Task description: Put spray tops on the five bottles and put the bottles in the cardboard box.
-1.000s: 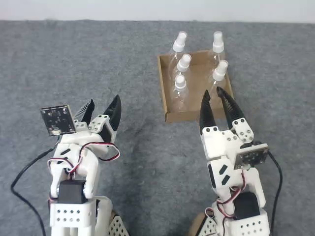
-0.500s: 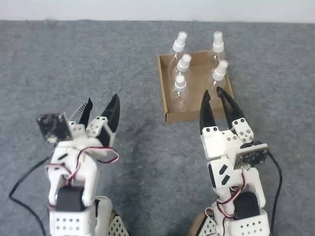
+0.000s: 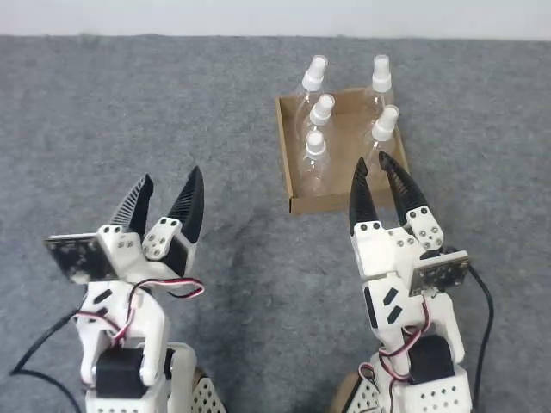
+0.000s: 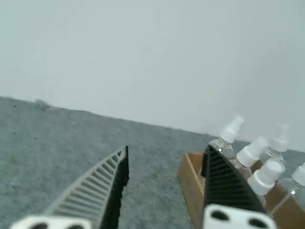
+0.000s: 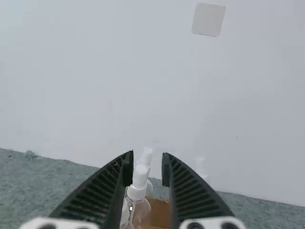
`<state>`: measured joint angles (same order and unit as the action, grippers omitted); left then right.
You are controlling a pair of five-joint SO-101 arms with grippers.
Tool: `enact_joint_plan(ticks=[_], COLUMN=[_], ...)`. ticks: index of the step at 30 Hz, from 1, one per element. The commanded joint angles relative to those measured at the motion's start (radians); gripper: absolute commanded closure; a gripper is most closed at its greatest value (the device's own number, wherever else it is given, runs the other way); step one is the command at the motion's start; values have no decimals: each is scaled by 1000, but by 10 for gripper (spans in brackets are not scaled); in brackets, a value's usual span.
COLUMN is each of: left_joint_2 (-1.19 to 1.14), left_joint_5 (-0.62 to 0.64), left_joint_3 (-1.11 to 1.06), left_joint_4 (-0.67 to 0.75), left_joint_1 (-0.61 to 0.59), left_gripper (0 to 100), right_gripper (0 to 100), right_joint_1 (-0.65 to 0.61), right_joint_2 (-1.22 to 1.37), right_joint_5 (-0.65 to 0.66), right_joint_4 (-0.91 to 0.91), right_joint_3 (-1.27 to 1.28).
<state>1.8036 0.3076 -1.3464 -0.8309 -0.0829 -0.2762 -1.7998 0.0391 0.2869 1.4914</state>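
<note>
On my left, the left gripper (image 3: 172, 175) sits well above the grey table (image 3: 103, 103) with its fingers partly open and nothing between them. From its wrist view the cardboard box (image 4: 190, 183) lies ahead and off to the right of the left gripper (image 4: 167, 157), well apart from the tips.

Moving right, the cardboard box (image 3: 282, 146) holds all five bottles (image 3: 316, 163). Each stands upright with its long axis vertical and its spray tops (image 3: 321, 107) on, as far as I can judge. I'd call the task as good as finished.

Furthest right, the right gripper (image 3: 373, 159) points straight at the box, its tips over the near right-hand wall, fingers parted a little and empty. In its wrist view a spray-topped bottle (image 5: 138, 191) shows in the gap of the right gripper (image 5: 147, 157), but farther off, not pinched. If any bottle needed a nudge, the right arm is clearly nearer, and it would have to come at the neck from above, since the bottles stand close together
</note>
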Motion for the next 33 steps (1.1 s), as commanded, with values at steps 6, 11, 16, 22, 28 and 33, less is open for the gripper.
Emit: enact_joint_plan(ticks=[6, 11, 16, 22, 28, 33], left_joint_2=[23, 23, 23, 23, 23, 23], left_joint_5=[11, 9, 8, 8, 9, 11], left_joint_3=[-2, 4, -8, -59, -113, -200], left_joint_4=[28, 29, 29, 29, 29, 44], left_joint_1=[2, 0, 0, 0, 0, 0], left_gripper=[763, 764, 761, 761, 761, 761], right_gripper=[946, 946, 946, 946, 946, 946], right_joint_1=[2, -5, 2, 48, 147, 173], right_joint_2=[-15, -15, -15, -15, -15, -15], right_joint_5=[18, 12, 17, 17, 11, 11], right_joint_4=[-24, -51, -139, -182, -176, -104], right_joint_3=[-8, -6, 51, 157, 192, 192])
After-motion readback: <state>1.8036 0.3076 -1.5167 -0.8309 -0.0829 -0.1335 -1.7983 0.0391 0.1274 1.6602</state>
